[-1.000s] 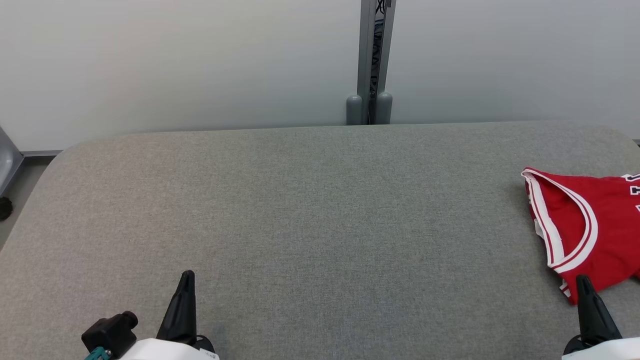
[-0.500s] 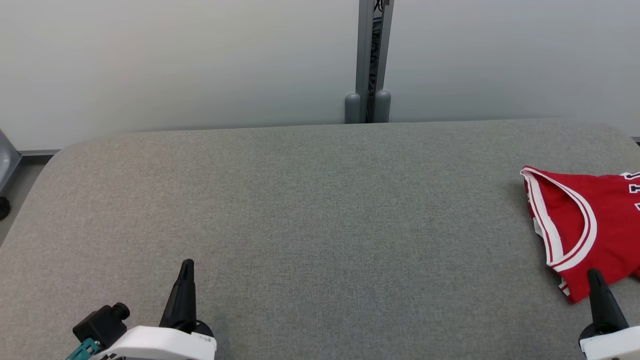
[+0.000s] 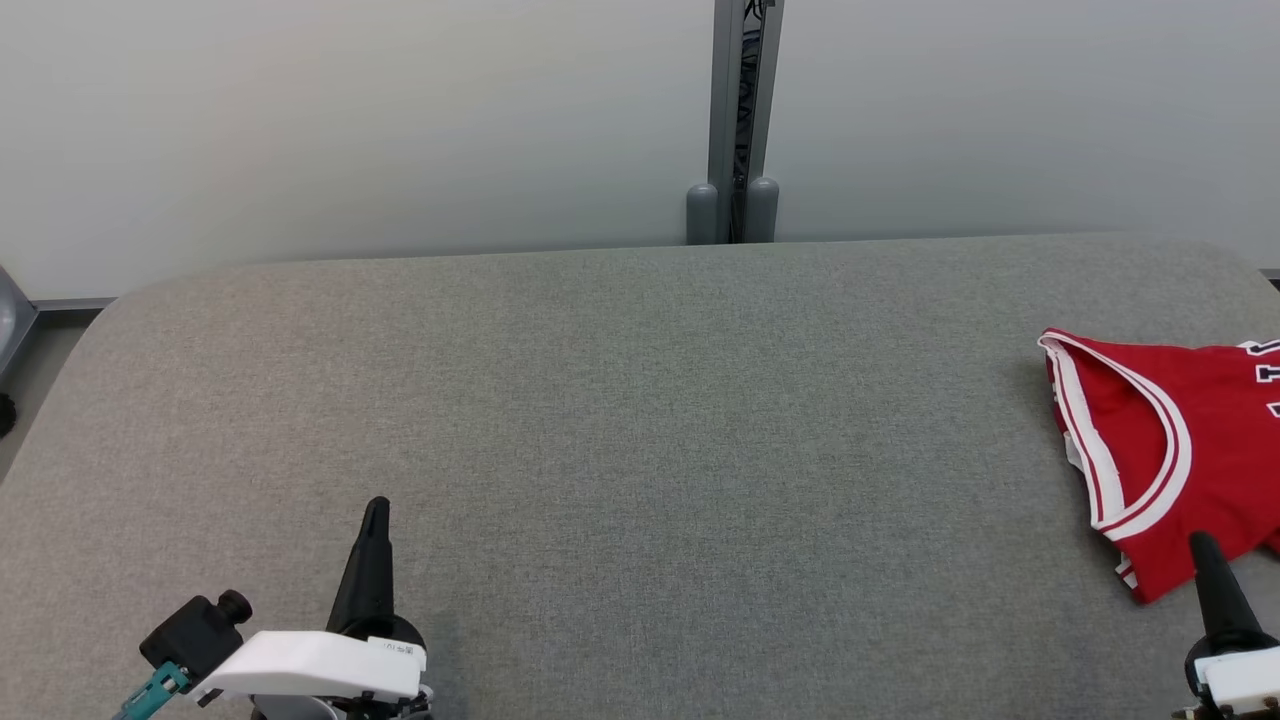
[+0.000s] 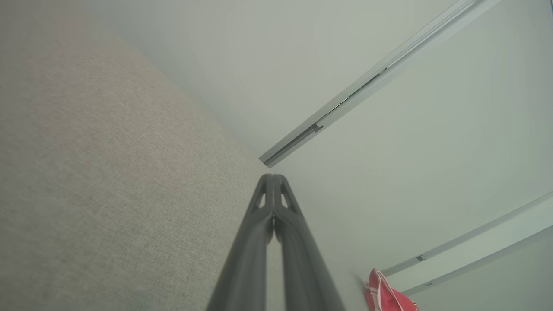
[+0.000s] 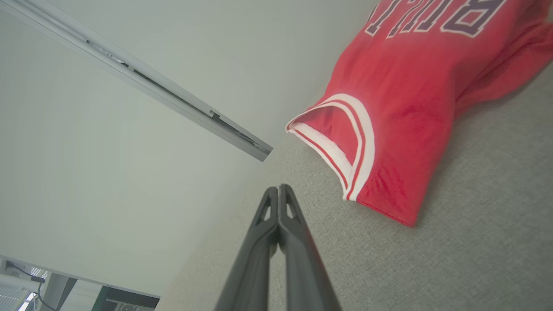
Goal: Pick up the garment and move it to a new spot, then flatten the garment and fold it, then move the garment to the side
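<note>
Lying crumpled at the right edge of the head view, the red basketball jersey (image 3: 1230,410) rests on the grey fabric-covered tabletop (image 3: 640,400), partly cut off by the frame. It looks like thin, light knit, so I expect it to be soft and floppy and to sag and drape from whichever point lifts it. It should not slide much on the textured cover.

In the right wrist view the white-and-red trimmed opening (image 5: 367,138) forms a thicker band that gapes slightly off the surface. I judge that the best place to slip one finger under a single layer. Pinching the flat middle risks gathering both layers.

The right claw (image 3: 1205,545) sits at the lower right of the head view, just beside the jersey's lower corner, its fingers pressed together on nothing. The left claw (image 3: 375,515) is at the lower left, well apart from the jersey, likewise clenched and empty.

For spreading the jersey flat, two holds on the shoulders or hem would probably keep the cloth from bunching.
</note>
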Tool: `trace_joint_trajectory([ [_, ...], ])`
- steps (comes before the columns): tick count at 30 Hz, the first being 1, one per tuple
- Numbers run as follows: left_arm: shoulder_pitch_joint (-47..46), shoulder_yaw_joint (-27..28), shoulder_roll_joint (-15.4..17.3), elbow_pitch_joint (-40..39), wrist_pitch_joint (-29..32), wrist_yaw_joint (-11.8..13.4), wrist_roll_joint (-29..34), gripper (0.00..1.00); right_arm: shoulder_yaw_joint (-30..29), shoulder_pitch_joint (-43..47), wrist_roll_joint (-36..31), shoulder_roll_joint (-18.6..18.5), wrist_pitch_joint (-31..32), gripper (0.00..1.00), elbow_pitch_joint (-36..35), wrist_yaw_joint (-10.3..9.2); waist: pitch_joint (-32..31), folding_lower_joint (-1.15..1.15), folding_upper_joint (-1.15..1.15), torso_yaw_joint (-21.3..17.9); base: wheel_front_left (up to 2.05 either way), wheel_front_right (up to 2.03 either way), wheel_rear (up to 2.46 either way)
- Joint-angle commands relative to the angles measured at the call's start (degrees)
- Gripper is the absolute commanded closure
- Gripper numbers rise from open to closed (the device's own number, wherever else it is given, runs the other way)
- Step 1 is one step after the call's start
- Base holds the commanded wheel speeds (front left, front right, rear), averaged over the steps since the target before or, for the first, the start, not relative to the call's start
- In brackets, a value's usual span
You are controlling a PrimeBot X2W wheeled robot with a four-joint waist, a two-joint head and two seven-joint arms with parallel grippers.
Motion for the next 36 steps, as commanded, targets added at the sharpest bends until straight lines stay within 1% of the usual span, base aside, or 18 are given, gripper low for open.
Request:
trace_joint_trajectory([
  [1,-1.5,0.0,0.2,-0.5,0.2,-0.4,-1.2,1.00,-0.6,-1.6,1.1,-0.3,0.4,1.00,-0.4,0.01,0.0,0.00,0.00,0.0,0.00,0.00,0.00],
  [23,-4.0,-1.2,0.3,0.2,1.6,-1.0,-15.3,1.00,-4.7,-4.0,13.6,0.6,6.2,1.00,1.3,0.01,0.4,0.00,0.00,-0.4,0.00,0.00,0.00],
  [36,-5.2,-1.7,0.3,0.5,2.3,-1.4,-22.1,1.00,-6.9,-5.3,19.5,1.2,9.2,1.00,2.3,0.00,0.6,0.00,0.00,-0.6,0.00,0.00,0.00],
])
